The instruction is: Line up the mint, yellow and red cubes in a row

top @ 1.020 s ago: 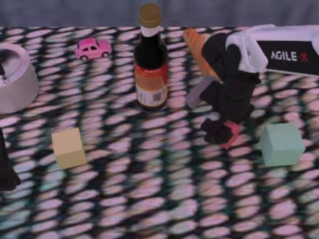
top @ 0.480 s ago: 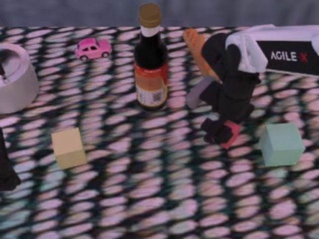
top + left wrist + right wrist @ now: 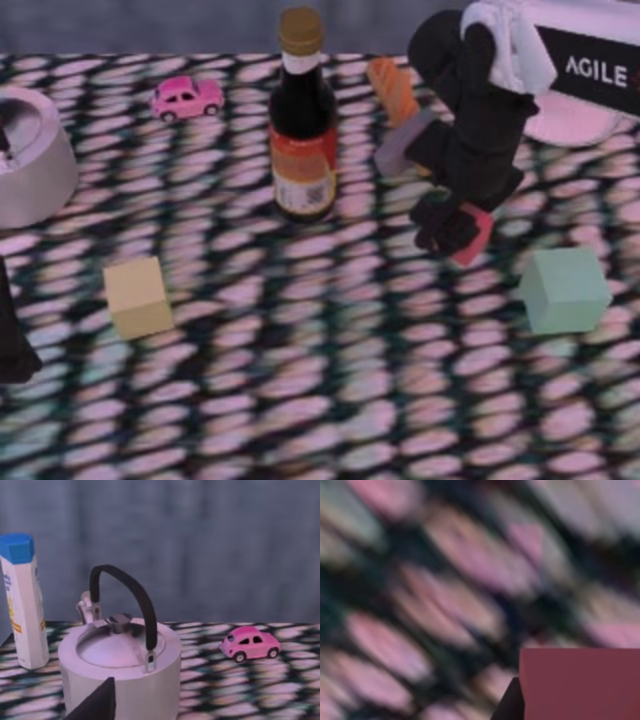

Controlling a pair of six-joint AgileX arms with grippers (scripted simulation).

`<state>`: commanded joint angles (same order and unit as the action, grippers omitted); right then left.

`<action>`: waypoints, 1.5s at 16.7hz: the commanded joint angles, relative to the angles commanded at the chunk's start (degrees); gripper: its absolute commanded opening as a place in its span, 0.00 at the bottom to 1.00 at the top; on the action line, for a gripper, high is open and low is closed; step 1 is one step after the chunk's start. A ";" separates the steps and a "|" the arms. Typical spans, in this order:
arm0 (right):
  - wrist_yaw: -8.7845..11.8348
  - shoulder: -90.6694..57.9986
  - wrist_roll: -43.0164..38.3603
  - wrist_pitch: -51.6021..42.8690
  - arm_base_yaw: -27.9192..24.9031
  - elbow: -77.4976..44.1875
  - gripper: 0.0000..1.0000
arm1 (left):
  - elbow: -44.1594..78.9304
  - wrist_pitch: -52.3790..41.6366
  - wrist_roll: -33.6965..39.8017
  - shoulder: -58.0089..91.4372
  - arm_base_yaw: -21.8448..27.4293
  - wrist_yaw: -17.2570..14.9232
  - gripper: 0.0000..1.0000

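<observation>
The small red cube point(image 3: 474, 236) sits between the fingers of my right gripper point(image 3: 455, 226), which is shut on it right of the table's middle. In the right wrist view the red cube point(image 3: 580, 682) fills the corner beside one dark fingertip point(image 3: 511, 706), with patterned cloth behind it. The pale mint cube point(image 3: 565, 290) rests on the cloth just right of that gripper. At the left stands the pale yellow cube point(image 3: 138, 296). My left gripper point(image 3: 10, 340) stays parked at the left edge, open, one fingertip point(image 3: 97, 705) showing.
A dark sauce bottle point(image 3: 303, 120) stands at the back middle, with an orange bread stick point(image 3: 392, 90) beside the right arm. A pink toy car point(image 3: 186, 97), a grey kettle point(image 3: 30, 150) and a white blue-capped bottle point(image 3: 22, 600) are at the back left.
My right gripper has gone up and toward the back with the red cube in it. The mint and yellow cubes have not moved.
</observation>
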<state>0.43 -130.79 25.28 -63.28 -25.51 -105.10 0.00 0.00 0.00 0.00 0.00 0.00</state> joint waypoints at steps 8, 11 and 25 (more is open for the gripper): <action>0.09 2.17 2.08 -0.35 -0.98 1.58 0.00 | 0.00 0.00 0.00 0.00 0.00 0.00 1.00; 0.27 7.06 8.16 0.99 -4.16 7.88 0.00 | 0.00 0.00 0.00 0.00 0.00 0.00 1.00; 0.81 20.65 25.44 5.65 -13.23 26.71 0.00 | 0.00 0.00 0.00 0.00 0.00 0.00 1.00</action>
<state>1.24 -110.14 50.73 -57.63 -38.74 -78.39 0.00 0.00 0.00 0.00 0.00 0.00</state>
